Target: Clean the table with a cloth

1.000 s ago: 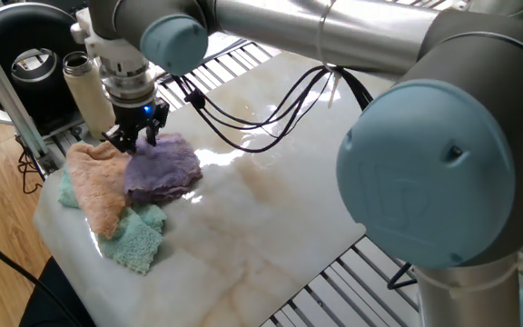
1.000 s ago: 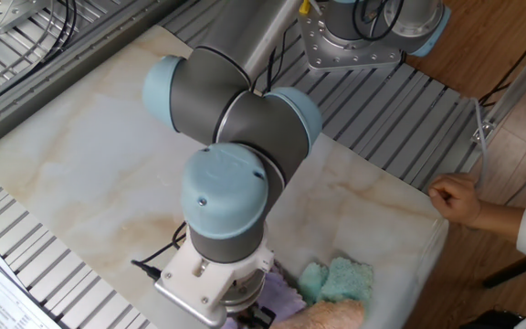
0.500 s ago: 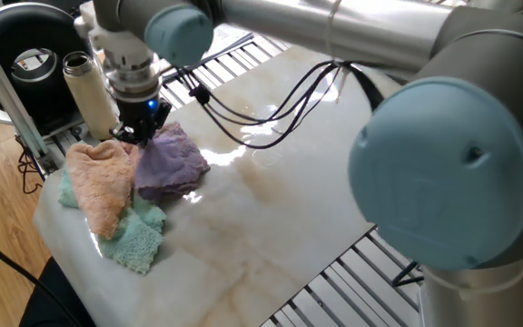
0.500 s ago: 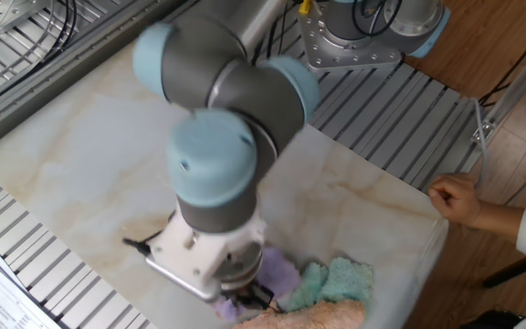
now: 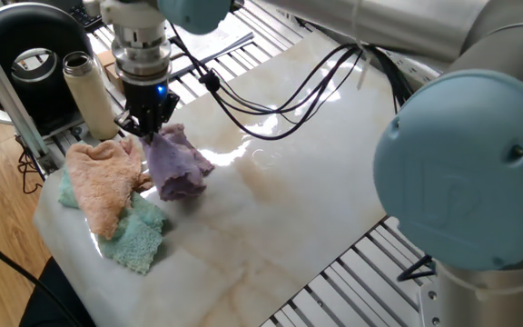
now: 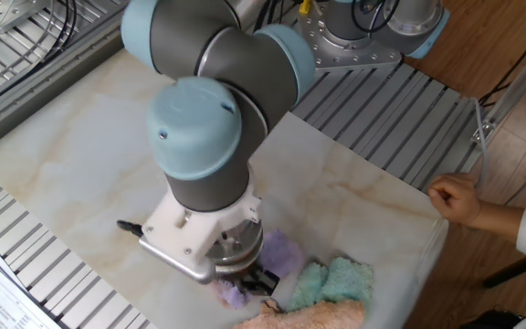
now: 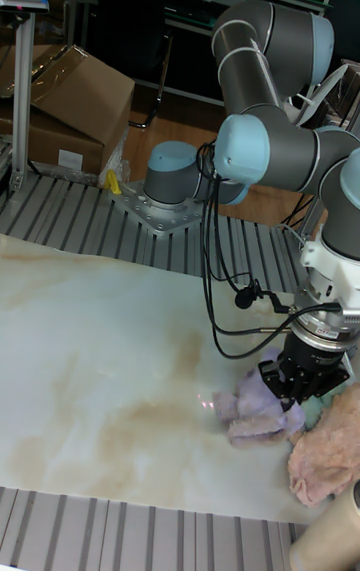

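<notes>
Tool (image 5: pixel 152 127) pinches cloth (image 5: pixel 178 163) near table (image 5: pixel 271 209) corner edge.

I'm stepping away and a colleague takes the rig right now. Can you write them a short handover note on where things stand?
Gripper: shut on the purple cloth, pinching its top edge; the cloth hangs bunched with its lower part resting on the table.
Nearby: orange cloth lying over a green cloth at the table's corner, right beside the purple one.
Done: cloth is grasped and partly lifted.
Left: the wiping itself; tan streaks show on the table, and whether they are dirt or veining cannot be told.
Note: a person's hand rests at the table edge.
</notes>
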